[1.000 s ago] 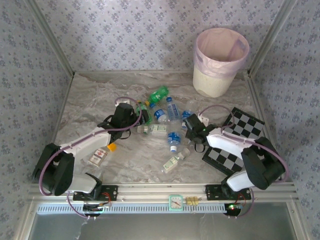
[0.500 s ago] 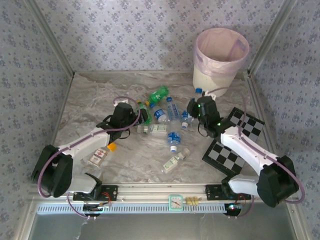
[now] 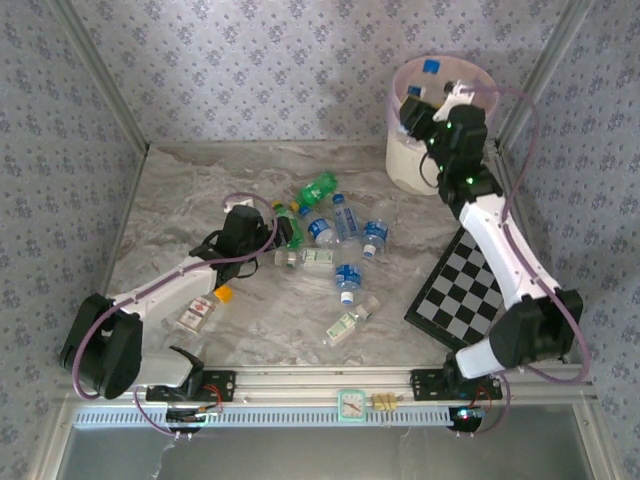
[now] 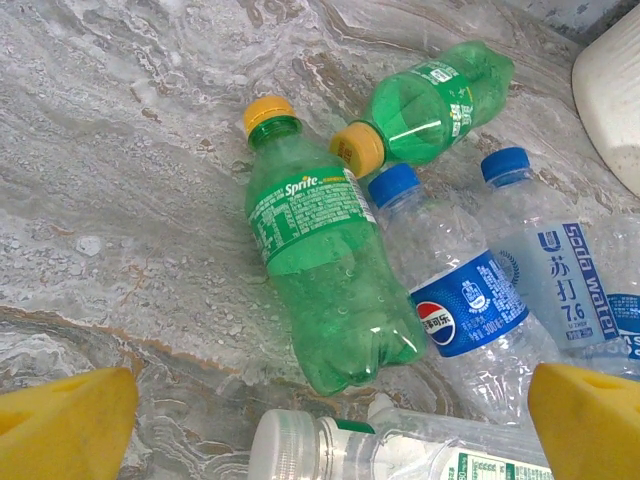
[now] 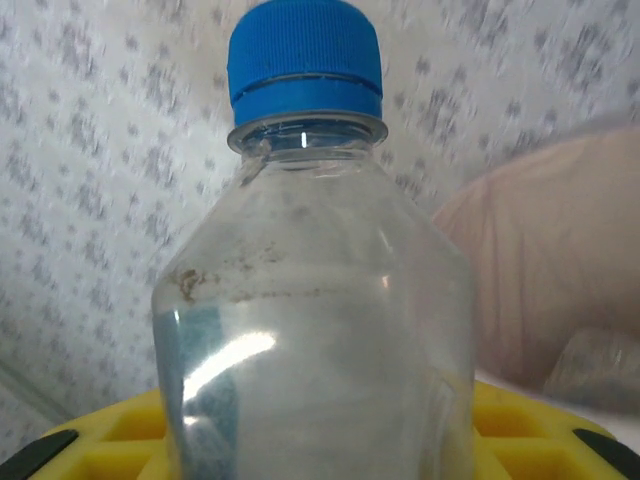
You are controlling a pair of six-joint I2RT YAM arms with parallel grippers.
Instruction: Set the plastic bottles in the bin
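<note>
Plastic bottles (image 3: pixel 345 218) lay scattered across the middle of the table (image 3: pixel 180 200), and one clear bottle (image 5: pixel 310 300) with a blue cap stood clamped in the right gripper (image 3: pixel 420 90) above the open bin (image 3: pixel 415 170). The left gripper (image 4: pixel 325 425) hung spread wide, low over the table, a green bottle (image 4: pixel 320 270) lying just ahead of its yellow fingers (image 4: pixel 60 425)

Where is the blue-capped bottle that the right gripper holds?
In the top view, at the far right, the blue-capped bottle is held in the right gripper above the bin.
</note>
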